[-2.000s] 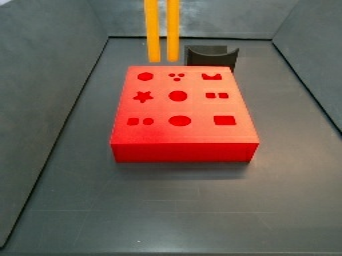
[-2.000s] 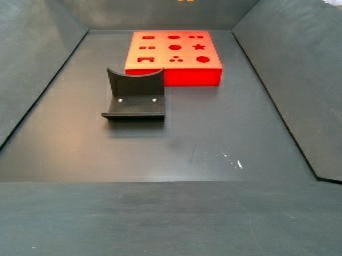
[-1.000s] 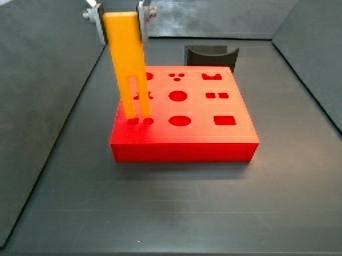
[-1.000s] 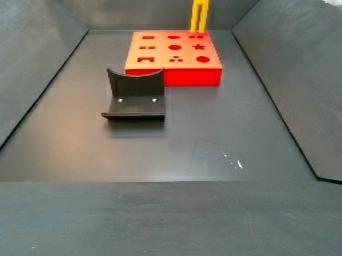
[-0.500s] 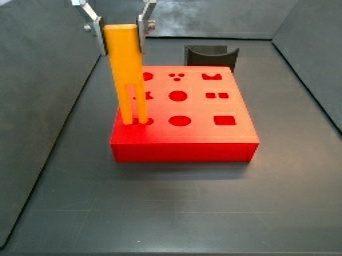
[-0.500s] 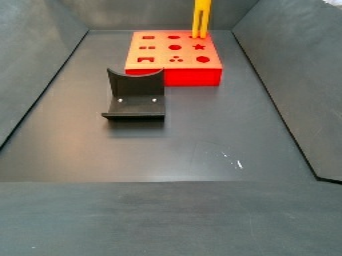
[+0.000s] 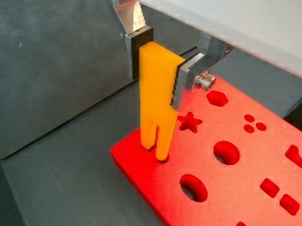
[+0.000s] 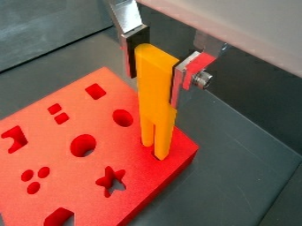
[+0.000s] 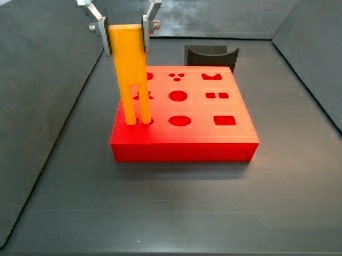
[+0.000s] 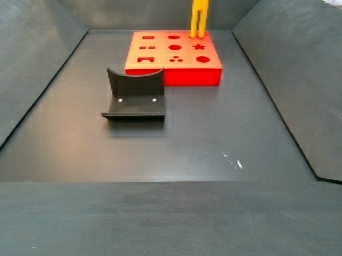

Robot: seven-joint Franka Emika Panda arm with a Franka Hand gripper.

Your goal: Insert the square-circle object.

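Observation:
The gripper is shut on the top of the square-circle object, a tall orange-yellow two-pronged piece held upright. Its prong tips meet the top of the red block at the corner with the small square and round holes; I cannot tell how deep they sit. In both wrist views the silver fingers clamp the piece from two sides, with the gripper above the block's corner. In a side view the piece stands at the block's far right.
The dark fixture stands on the floor away from the red block, and also shows behind the block in a side view. Grey sloping walls enclose the dark floor.
The gripper has carried the orange piece from behind the block to its corner and lowered it until the prong tips meet the block's top. It has barely moved lately.

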